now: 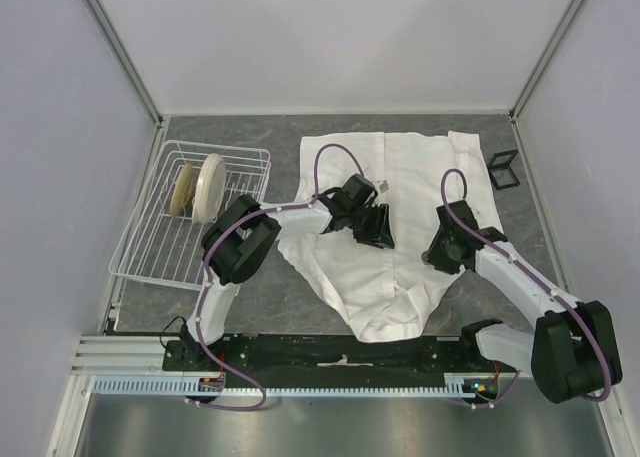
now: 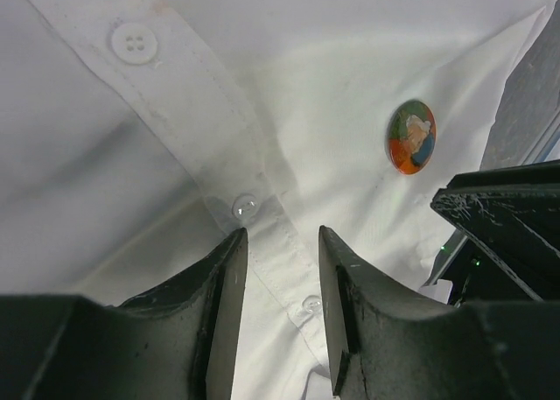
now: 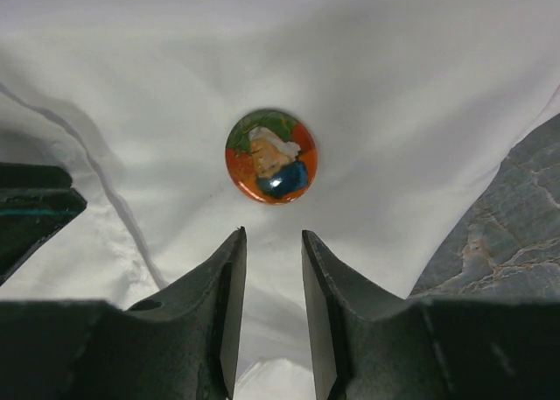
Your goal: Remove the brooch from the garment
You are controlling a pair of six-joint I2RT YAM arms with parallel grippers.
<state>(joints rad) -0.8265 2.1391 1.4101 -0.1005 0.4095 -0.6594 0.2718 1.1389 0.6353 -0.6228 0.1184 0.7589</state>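
Observation:
The garment (image 1: 400,167) is a white button-front shirt spread flat on the grey table. The brooch (image 3: 271,157), a small round disc painted orange, green and blue, is pinned to the cloth (image 3: 394,67). My right gripper (image 3: 273,234) is open, its tips just short of the brooch with nothing between them. My left gripper (image 2: 282,234) is open and straddles the button placket (image 2: 219,129), with the brooch (image 2: 411,136) up and to its right. From above, the left gripper (image 1: 375,227) and right gripper (image 1: 440,249) face each other over the shirt; the brooch is partly hidden there.
A white wire dish rack (image 1: 150,247) with cream plates (image 1: 205,185) stands at the left. A small black wire stand (image 1: 505,169) sits by the shirt's right edge. The right gripper's black body (image 2: 507,216) lies close beside the left fingers.

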